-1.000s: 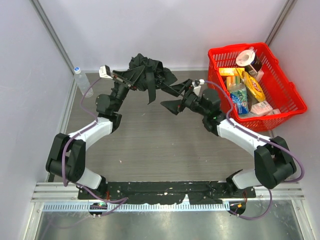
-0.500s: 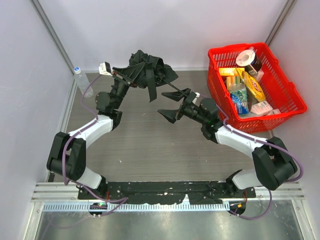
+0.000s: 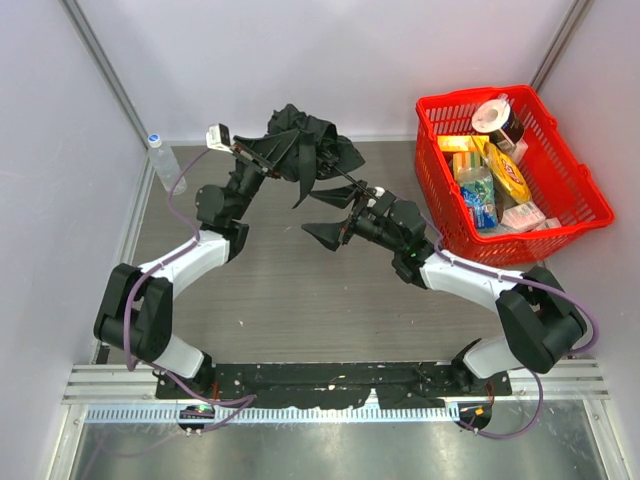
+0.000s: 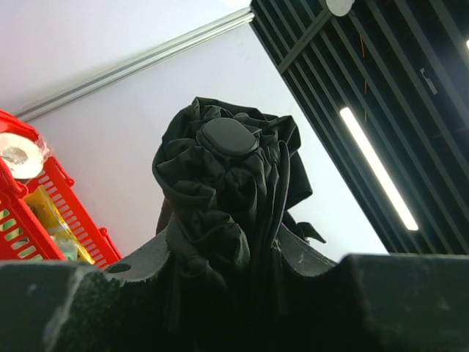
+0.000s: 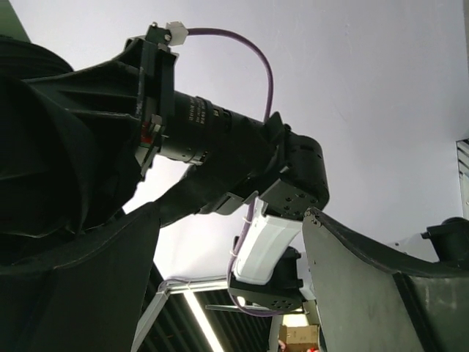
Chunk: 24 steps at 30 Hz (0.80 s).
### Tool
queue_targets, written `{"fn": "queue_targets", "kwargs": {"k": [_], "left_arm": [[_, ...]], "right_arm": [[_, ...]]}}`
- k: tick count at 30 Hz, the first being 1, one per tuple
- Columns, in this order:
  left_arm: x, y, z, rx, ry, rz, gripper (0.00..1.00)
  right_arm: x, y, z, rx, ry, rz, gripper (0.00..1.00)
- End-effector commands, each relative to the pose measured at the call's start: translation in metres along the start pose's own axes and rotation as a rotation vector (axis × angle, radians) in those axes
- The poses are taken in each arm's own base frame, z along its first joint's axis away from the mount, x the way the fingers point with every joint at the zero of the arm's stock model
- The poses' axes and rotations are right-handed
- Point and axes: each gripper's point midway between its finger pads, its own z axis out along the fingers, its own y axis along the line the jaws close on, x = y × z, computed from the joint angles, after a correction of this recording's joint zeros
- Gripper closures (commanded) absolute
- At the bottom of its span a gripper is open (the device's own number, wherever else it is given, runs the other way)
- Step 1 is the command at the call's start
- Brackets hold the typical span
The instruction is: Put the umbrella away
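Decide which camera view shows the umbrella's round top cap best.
The left wrist view: the cap faces the lens, crowning the bundled umbrella. The top external view shows only a crumpled black bundle, with the cap indistinguishable. The right wrist view shows dark folds at its left edge and no cap.

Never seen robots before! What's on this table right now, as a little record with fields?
umbrella: black, crumpled into a bundle
left gripper: shut on the umbrella
right gripper: open, empty, near the bundle
red basket: far right, holding groceries
water bottle: far left, upright
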Motion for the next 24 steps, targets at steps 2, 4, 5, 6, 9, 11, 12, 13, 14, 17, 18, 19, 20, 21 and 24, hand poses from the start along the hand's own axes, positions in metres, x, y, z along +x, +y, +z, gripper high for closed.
{"fn": "queue_targets", "kwargs": {"k": [2,4,5,6,9,11,12,13,14,17,18,19,20,21,24], "left_arm": [[0.020,-0.104,-0.007,0.375,0.055,0.091,1.00],[0.024,-0.101,-0.007,0.371,0.064,0.085,1.00],[0.025,-0.101,-0.007,0.370,0.066,0.083,1.00],[0.025,-0.101,-0.007,0.372,0.064,0.084,1.00],[0.025,-0.105,-0.008,0.378,0.063,0.090,1.00],[0.027,-0.105,-0.008,0.380,0.069,0.095,1.00],[0.026,-0.105,-0.007,0.381,0.069,0.095,1.00],[0.026,-0.105,-0.007,0.382,0.067,0.096,1.00],[0.026,-0.105,-0.006,0.382,0.068,0.100,1.00],[0.027,-0.104,-0.005,0.385,0.077,0.108,1.00],[0.028,-0.103,-0.004,0.382,0.080,0.108,1.00],[0.028,-0.102,-0.004,0.379,0.082,0.109,1.00],[0.028,-0.099,-0.004,0.375,0.083,0.111,1.00],[0.028,-0.097,-0.004,0.371,0.079,0.113,1.00],[0.029,-0.093,-0.002,0.368,0.089,0.126,1.00]], "right_arm": [[0.006,0.050,-0.001,-0.147,0.028,0.229,0.17],[0.007,0.054,-0.002,-0.159,0.031,0.227,0.16],[0.006,0.052,-0.002,-0.158,0.025,0.231,0.15],[0.004,0.052,-0.004,-0.163,0.018,0.239,0.13],[-0.004,0.045,-0.013,-0.170,-0.006,0.257,0.12],[-0.008,0.044,-0.018,-0.176,-0.028,0.259,0.12],[-0.007,0.044,-0.020,-0.174,-0.028,0.257,0.12],[-0.008,0.042,-0.020,-0.166,-0.029,0.258,0.12],[-0.007,0.042,-0.020,-0.166,-0.024,0.257,0.12],[-0.007,0.044,-0.023,-0.179,-0.023,0.263,0.12],[-0.007,0.045,-0.024,-0.182,-0.023,0.262,0.12],[-0.006,0.046,-0.023,-0.182,-0.019,0.261,0.12],[-0.004,0.048,-0.024,-0.186,-0.013,0.259,0.13],[-0.002,0.050,-0.024,-0.186,-0.001,0.259,0.13],[0.000,0.050,-0.025,-0.178,0.000,0.258,0.13]]}}
